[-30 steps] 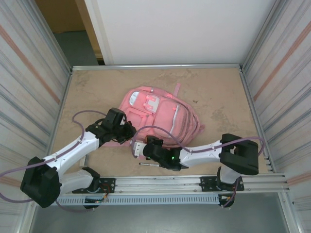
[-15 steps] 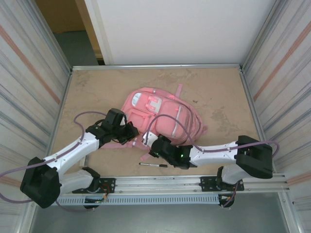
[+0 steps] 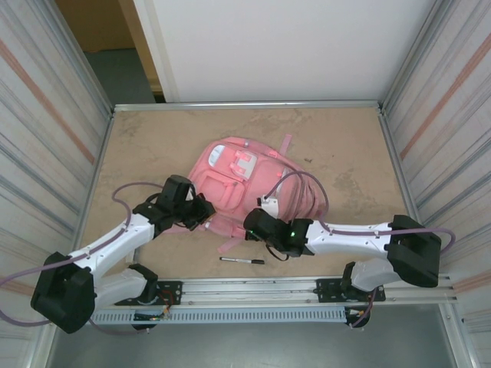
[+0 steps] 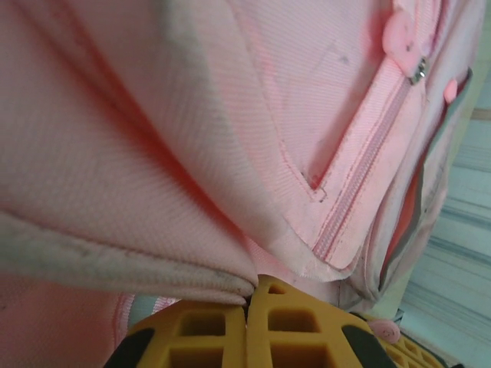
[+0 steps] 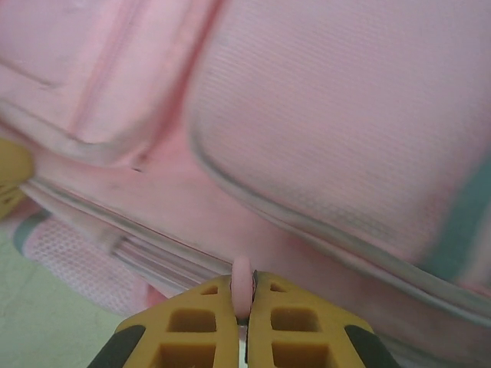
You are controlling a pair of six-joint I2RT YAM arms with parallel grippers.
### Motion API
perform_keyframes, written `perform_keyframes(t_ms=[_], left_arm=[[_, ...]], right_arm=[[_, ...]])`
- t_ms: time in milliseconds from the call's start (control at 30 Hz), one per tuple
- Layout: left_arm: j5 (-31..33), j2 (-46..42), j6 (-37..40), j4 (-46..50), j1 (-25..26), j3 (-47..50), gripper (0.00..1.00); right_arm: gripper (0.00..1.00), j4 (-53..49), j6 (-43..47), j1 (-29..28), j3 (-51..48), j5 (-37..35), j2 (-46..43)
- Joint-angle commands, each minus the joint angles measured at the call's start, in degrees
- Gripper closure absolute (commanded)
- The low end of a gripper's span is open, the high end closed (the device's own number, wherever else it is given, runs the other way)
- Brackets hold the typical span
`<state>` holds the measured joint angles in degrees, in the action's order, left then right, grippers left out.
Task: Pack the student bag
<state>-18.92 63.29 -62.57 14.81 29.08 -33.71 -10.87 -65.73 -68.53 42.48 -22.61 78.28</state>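
Top external, pen (image 3: pixel 242 261) near student bag (image 3: pixel 239 182), left gripper (image 3: pixel 205 215) clamping its fabric, right gripper (image 3: pixel 252 225) pinching a tab (image 5: pixel 242 280)

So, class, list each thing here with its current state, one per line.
student bag: lying on the table, front up.
left gripper: shut on a fold of the bag.
right gripper: shut on a small pink tab of the bag.
pen: lying loose on the table, outside the bag.
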Motion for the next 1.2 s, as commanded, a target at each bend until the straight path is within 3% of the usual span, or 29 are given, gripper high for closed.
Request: perform_keyframes(t_ms=[0,133,433,633,800,867,933,1067,1167], left_arm=[[3.60,-1.22,-0.63,-1.25,-2.09,1.06,1.00],[2.93,-0.31,1.12,-1.22,-4.79,0.46,1.00],[-3.49,8.10,14.21,5.63,-15.73,-8.75,1.00],[-7.40,19.57,24.96,11.58,-19.71,-20.16,1.00],[-7.37,32.67,27.20,12.26,-20.03,-32.44,1.00],[-8.61,37.43,27.25,11.47,-20.03,-37.93,0.91],[-8.21,41.15,27.21,12.40,-20.11,-43.27,0.65],[-8.56,42.66,24.58,11.20,-20.05,-45.06,0.59],[-10.85,35.91,20.65,10.98,-19.96,-38.34,0.57]], right_arm=[[1.00,-9.52,-12.40,0.42,2.08,-0.60,-0.85],[1.00,-11.69,-13.75,0.85,-0.40,-4.51,-3.42],[1.00,-15.59,-3.23,3.77,-5.70,-13.33,-13.74],[1.00,-8.34,9.85,7.09,-7.48,-7.42,-17.75],[1.00,1.62,19.47,7.01,-6.09,-2.35,-18.17],[1.00,3.42,21.80,7.01,-4.11,-0.92,-16.79],[1.00,4.37,23.77,7.08,-1.48,0.32,-14.86],[1.00,7.67,27.44,7.09,2.61,1.76,-9.68],[1.00,7.66,30.36,7.73,5.76,2.88,-5.75]])
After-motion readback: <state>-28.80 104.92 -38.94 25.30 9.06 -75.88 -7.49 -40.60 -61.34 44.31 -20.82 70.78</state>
